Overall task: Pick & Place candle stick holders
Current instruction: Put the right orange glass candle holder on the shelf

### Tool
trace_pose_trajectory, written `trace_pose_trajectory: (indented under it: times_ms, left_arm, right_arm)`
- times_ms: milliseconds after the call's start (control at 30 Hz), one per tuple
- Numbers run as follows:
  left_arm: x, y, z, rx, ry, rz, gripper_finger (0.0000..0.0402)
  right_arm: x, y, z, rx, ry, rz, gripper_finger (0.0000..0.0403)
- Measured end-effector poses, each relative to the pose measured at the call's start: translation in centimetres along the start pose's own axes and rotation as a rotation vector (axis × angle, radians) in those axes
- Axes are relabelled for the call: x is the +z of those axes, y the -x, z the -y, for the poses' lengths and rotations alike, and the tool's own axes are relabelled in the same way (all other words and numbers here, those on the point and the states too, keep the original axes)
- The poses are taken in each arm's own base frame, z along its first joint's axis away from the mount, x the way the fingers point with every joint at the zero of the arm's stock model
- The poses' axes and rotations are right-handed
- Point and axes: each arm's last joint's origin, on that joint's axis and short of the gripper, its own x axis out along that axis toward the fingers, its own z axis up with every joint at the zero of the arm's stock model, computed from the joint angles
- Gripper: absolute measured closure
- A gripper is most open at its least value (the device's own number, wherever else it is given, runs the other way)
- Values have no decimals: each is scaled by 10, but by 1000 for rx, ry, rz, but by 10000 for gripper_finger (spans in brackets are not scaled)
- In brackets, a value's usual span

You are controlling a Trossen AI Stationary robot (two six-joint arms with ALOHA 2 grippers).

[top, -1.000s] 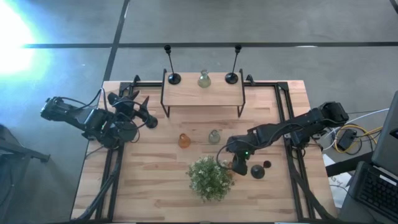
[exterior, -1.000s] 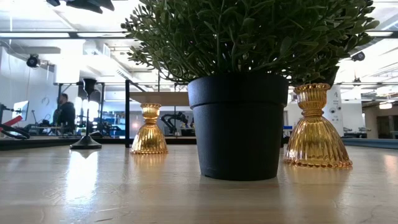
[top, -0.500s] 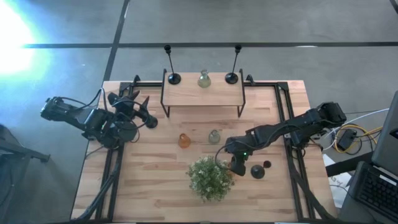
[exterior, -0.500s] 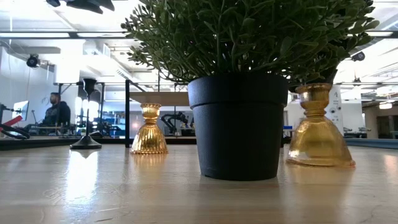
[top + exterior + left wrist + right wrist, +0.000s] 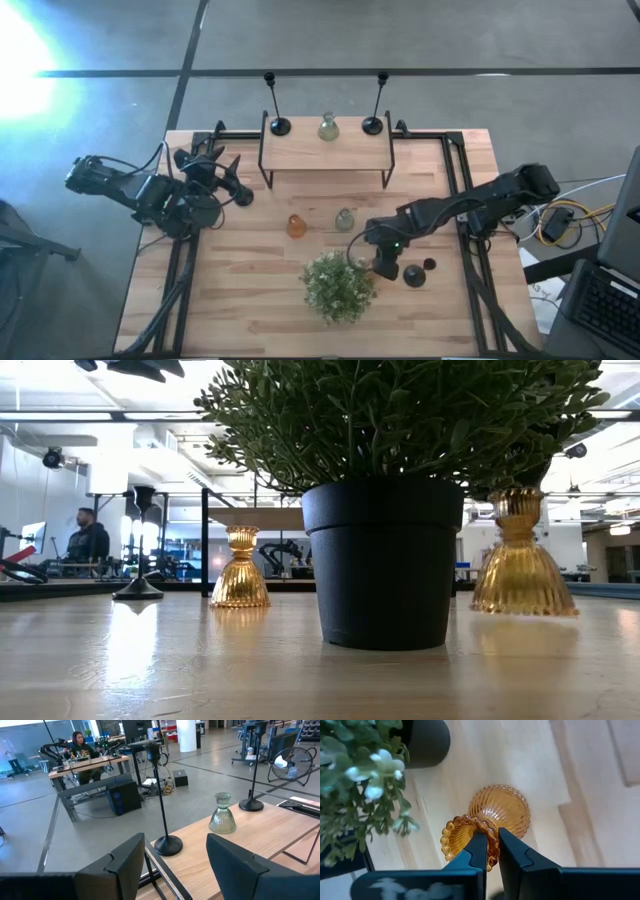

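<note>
Near the table's (image 5: 240,310) front edge stands the plant (image 5: 338,287), in a black pot (image 5: 384,560). Just right of it the right gripper (image 5: 383,266) is clenched on the beaded rim of an amber holder (image 5: 487,822), which in the low view hangs clear of the wood, slightly tilted. Right of that gripper stands one black holder. Farther back, about mid-table, another amber holder (image 5: 296,226) stands left of a pale green holder (image 5: 344,219). At the left side the left gripper (image 5: 238,190) waits with its fingers spread and nothing between them. On the raised shelf (image 5: 325,152) at the far side a second pale green holder (image 5: 328,127) stands between two tall black holders, one to the left (image 5: 277,112) and one to the right (image 5: 376,108). Beyond the table a person (image 5: 80,746) sits at a desk.
</note>
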Motion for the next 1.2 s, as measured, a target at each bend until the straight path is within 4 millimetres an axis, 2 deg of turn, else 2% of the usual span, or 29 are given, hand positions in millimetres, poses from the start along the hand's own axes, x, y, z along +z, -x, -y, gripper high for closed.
trace_pose_trajectory:
  times_ms: [200,400,500,700,933,1200]
  left_arm:
    - [0,0,1,-1,4,0,183]
    - [0,0,1,-1,4,0,183]
    - [0,0,1,-1,4,-1,183]
    - [0,0,1,-1,4,-1,183]
    - [0,0,0,4,11,2,183]
    - [0,-1,0,9,11,4,183]
  right_arm:
    - [17,38,2,-43,35,-22,388]
    - [45,95,9,-66,108,25,388]
    - [60,122,24,-79,122,89,388]
    - [78,163,72,-132,48,193,388]
    - [89,192,111,-170,24,256,388]
    - [103,205,134,-202,47,182,388]
